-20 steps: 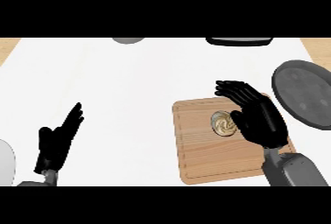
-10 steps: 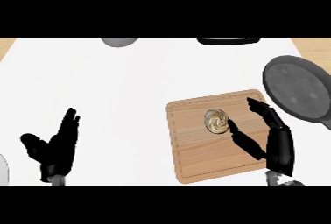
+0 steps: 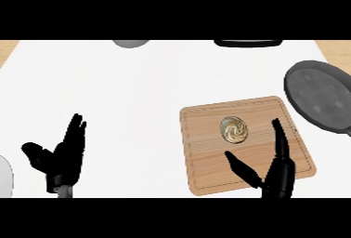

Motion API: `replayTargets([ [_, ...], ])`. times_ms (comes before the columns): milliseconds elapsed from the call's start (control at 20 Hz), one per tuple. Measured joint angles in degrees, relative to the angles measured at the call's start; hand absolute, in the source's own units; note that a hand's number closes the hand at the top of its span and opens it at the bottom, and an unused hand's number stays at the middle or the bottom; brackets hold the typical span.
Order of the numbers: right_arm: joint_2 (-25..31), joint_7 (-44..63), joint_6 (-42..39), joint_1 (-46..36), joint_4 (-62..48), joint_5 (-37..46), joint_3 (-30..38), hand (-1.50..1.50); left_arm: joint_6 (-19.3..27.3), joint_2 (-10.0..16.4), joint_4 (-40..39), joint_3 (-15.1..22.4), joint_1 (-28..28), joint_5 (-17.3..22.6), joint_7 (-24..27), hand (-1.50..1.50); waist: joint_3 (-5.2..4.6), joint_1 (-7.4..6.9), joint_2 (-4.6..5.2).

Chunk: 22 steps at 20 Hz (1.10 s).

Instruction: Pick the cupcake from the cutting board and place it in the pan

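Where the cupcake (image 3: 235, 129) sits: on the cutting board (image 3: 209, 160), upright, its pale swirled top facing the view, a little toward 12 o'clock of the board's middle; no hand touches it.
Cutting board: light wood with rounded corners, flat on the white counter (image 3: 137, 93), at about 4 o'clock from the view's middle and turned slightly.
Pan: dark grey and round, on the counter at 2 o'clock from the board, just beside the board's upper right corner and cut by the view's right edge.
Right hand (image 3: 280, 173): open and holding nothing, fingers straight toward 12 o'clock, thumb spread toward 10 o'clock. It is over the board's lower right part, at 5 o'clock from the cupcake. Its fingertips are near the cupcake's 3 o'clock side, apart from it. Whether it touches the board, I cannot tell.
Left hand (image 3: 65, 158): open, fingers straight, thumb spread, holding nothing; resting at 8 o'clock, well apart from the board.
Top edge: a grey rounded thing (image 3: 132, 42) at 11 o'clock and a black thing (image 3: 248, 42) at 1 o'clock, both cut off.
Left edge: a white rounded thing (image 3: 3, 176) near the left hand, mostly cut off.
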<state>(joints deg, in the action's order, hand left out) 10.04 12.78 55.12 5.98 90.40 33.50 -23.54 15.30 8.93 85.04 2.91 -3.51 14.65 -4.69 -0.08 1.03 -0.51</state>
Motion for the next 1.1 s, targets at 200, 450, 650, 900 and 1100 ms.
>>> replayTargets([
  [200,-1.69,12.88,-5.36,-4.09,0.39,10.28,3.34,-1.5,-0.04,-0.19,-0.08,0.33,0.69,-0.1,-0.93,0.0,-0.03,-0.41,0.14],
  [450,-0.86,27.8,-20.67,-9.44,-0.45,16.89,5.57,-1.5,-0.85,-0.18,-0.37,0.24,0.56,-0.09,0.03,0.0,-0.02,-1.15,0.27],
  [650,0.65,38.55,-35.82,-14.34,-1.14,18.02,5.33,-1.5,-0.5,-0.77,-0.06,0.75,0.48,-0.55,0.08,0.0,0.03,-1.82,0.25],
  [900,1.48,47.31,-51.99,-23.6,-0.41,15.87,6.92,-1.5,-0.19,-1.73,-0.18,1.25,0.59,-0.93,0.13,0.0,0.24,-1.73,0.18],
  [1100,0.63,49.4,-58.58,-29.18,-3.33,14.67,8.33,-1.5,-0.68,-1.56,-0.01,0.96,0.42,-0.65,-0.37,0.0,0.37,-1.74,0.2],
])
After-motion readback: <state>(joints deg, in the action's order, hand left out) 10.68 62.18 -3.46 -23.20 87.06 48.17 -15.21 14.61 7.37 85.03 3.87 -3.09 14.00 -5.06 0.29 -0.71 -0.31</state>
